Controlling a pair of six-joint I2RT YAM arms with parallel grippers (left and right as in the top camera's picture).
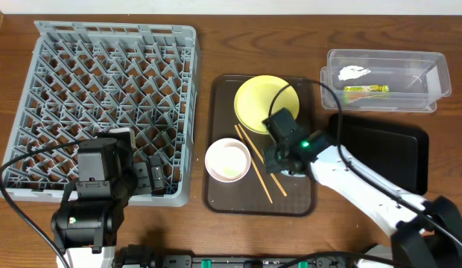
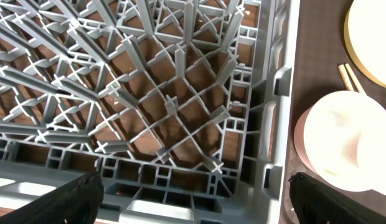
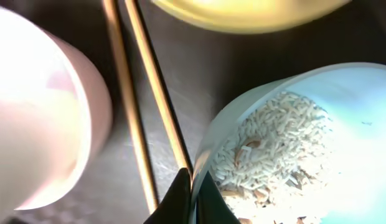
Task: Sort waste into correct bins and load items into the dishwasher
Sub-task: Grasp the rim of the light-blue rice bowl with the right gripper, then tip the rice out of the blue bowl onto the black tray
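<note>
My right gripper (image 3: pixel 193 190) is shut on the rim of the light-blue bowl (image 3: pixel 286 149), which holds beige rice-like crumbs (image 3: pixel 274 146). In the overhead view the right gripper (image 1: pixel 282 152) hides that bowl, over the brown serving tray (image 1: pixel 216 197). The yellow plate (image 1: pixel 262 100), the white bowl (image 1: pixel 228 161) and two chopsticks (image 1: pixel 253 160) lie on that tray. The tissue (image 1: pixel 353 73) and the green-yellow wrapper (image 1: pixel 365 90) lie in the clear tub (image 1: pixel 432 74). The black tray (image 1: pixel 387 152) lies below the tub. My left gripper (image 2: pixel 193 205) is open over the grey rack's (image 1: pixel 104 89) front right corner.
The white bowl (image 2: pixel 342 146) sits just right of the rack wall (image 2: pixel 268 124) in the left wrist view. The right arm's cable loops over the yellow plate. The small white cup is not in view.
</note>
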